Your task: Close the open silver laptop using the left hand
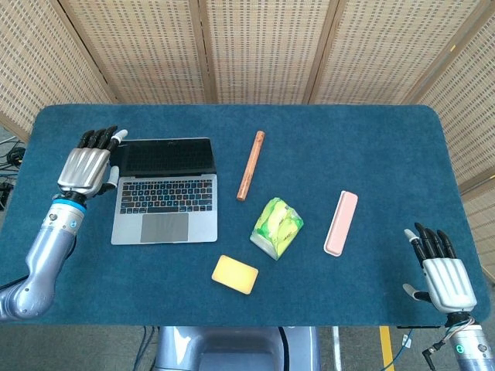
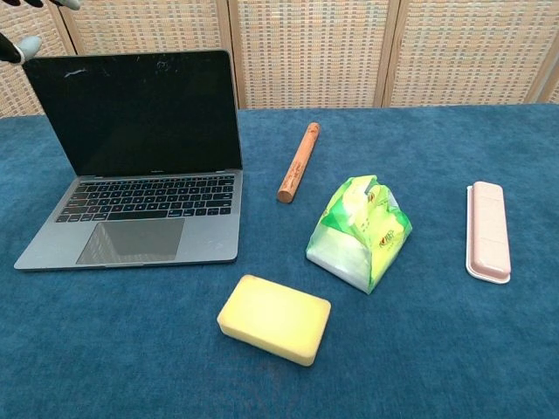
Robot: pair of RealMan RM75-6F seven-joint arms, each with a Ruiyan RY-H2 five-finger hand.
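While lid stands fully upright, silver laptop sits open on table's left side; left hand hovers at screen's top-left corner, fingers spread, holding nothing; right hand idle, spread; closing not yet begun.

silver robot hand, black fingers, grey forearm
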